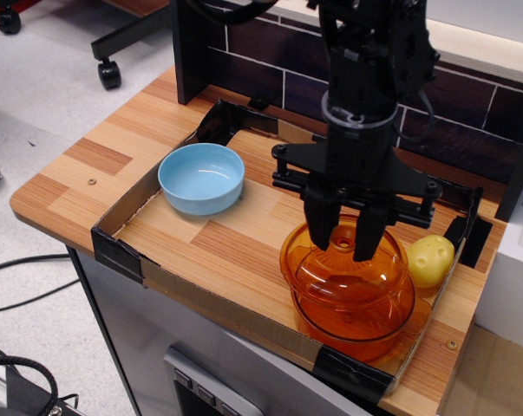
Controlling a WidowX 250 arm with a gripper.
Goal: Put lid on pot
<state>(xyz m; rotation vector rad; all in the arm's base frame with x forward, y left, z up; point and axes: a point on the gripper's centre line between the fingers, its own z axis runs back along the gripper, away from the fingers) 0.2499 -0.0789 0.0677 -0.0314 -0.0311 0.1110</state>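
The amber-orange transparent lid (330, 276) hangs just over the amber-orange pot (365, 334) at the front right of the tray, slightly left of centred on it. I cannot tell whether it touches the rim. My gripper (343, 239) comes straight down from above, and its two black fingers (320, 227) are shut on the lid's small knob. The lid covers most of the pot's opening, so only the pot's lower wall and right side show.
A light blue bowl (201, 178) sits at the tray's left. A yellow potato-like object (429, 260) lies just right of the pot. Low cardboard walls (200, 295) with black tape ring the tray. A dark brick wall (261, 48) stands behind.
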